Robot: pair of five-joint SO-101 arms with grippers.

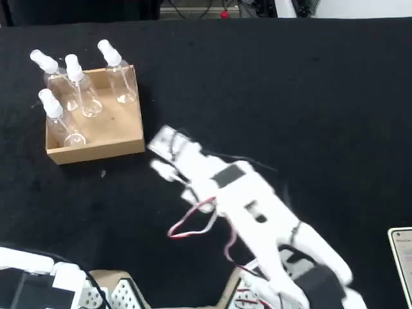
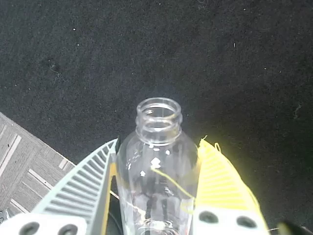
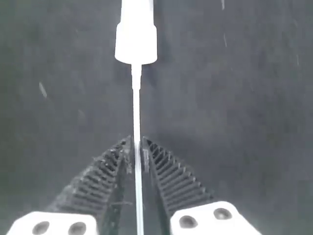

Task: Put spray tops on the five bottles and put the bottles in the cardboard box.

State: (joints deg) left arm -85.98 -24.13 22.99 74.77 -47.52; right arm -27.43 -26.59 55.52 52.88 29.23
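Surface: table (image 1: 309, 96) under black cloth. The cardboard box (image 1: 96, 152) sits at upper left of the high view, with four capped bottles (image 1: 120, 77) upright inside.

The fifth bottle (image 2: 157, 166) is uncapped. The left gripper (image 2: 159, 143) is clamped on its body, leaving the open neck (image 2: 159, 115) free.

The right gripper (image 3: 136, 145), mid-frame in the high view, is pinched on the thin dip tube (image 3: 136, 98) of the last spray top (image 3: 136, 36), with the head pointing away from the fingers.

Recommendation: bring the tube's free end to the neck and align it before feeding. Feed slowly, as the tube probably flexes. Hold the bottle steady and seat the head squarely.
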